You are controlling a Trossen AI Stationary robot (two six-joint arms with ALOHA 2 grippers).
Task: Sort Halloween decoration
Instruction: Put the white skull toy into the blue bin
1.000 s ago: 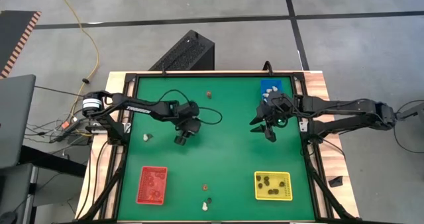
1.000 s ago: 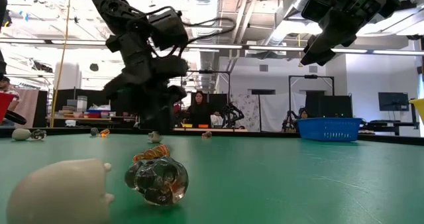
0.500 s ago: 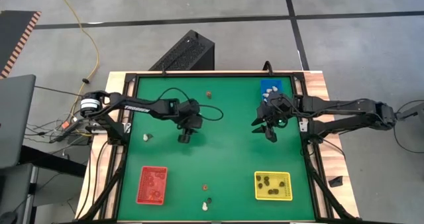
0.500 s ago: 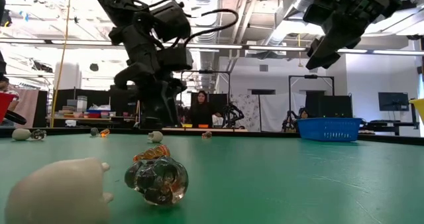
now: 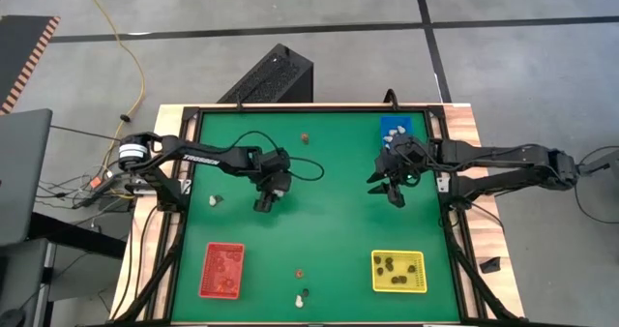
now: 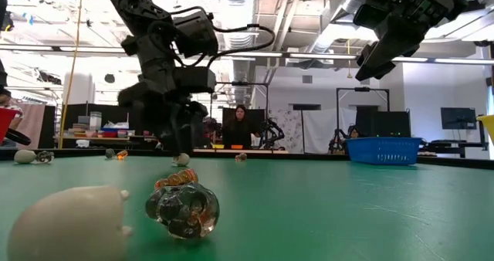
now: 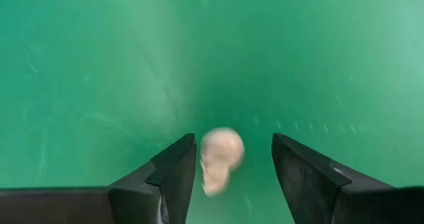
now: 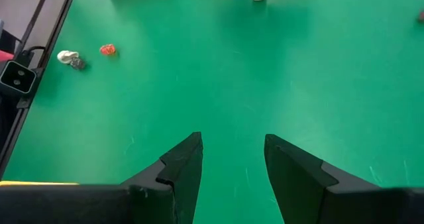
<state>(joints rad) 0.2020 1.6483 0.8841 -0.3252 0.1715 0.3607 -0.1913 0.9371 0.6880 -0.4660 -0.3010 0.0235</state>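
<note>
cream skull between the left fingers

while i watch from the remote station, the left gripper hangs low over the green table, its fingers parted with a cream skull trinket sitting in the gap between them; i cannot tell whether either finger touches it. from above, that left gripper is left of the table's middle. the right gripper is raised over the right half, near the blue tray at the far right corner, its fingers parted and holding nothing.

along the near edge, the red tray holds reddish pieces and the yellow tray holds dark ones. loose trinkets lie scattered: a whitish one beside a dark one by the left edge, a brownish one near the far edge, a reddish one between the two near trays, and a white and a dark piece touching near the front edge.

beyond the table, a person sits in the room.
</note>
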